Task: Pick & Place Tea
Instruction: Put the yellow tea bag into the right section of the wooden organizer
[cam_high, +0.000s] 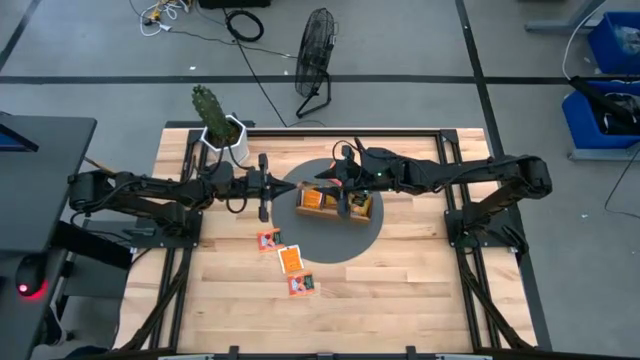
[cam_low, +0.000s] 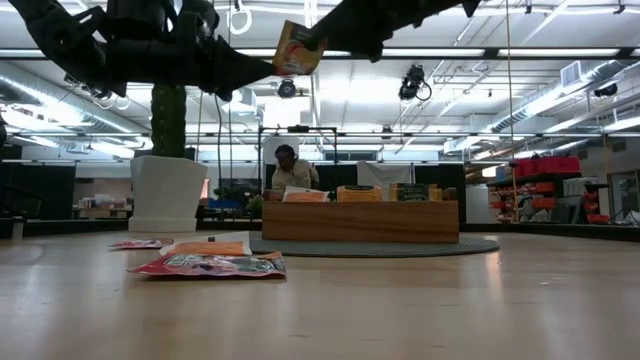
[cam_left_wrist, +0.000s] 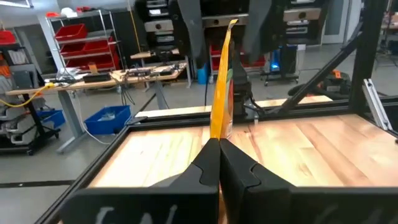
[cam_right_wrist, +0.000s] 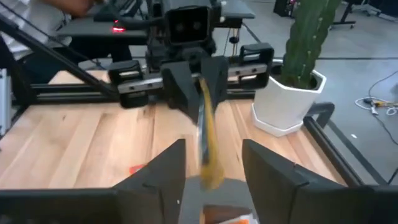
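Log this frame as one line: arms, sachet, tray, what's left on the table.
left hand shut on tea sachet, held aloft | right hand open, facing it over tray | three sachets on table

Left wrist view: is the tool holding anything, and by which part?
The left tool is shut on an orange tea sachet, pinching one edge; the right tool is open, astride the opposite end.

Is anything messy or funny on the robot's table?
Yes. Three tea sachets lie loose on the wood, outside the wooden tray that holds the others. Odder still, one sachet hangs in mid-air above the table, pinched edge-on in the left end effector, with the right end effector open around it.
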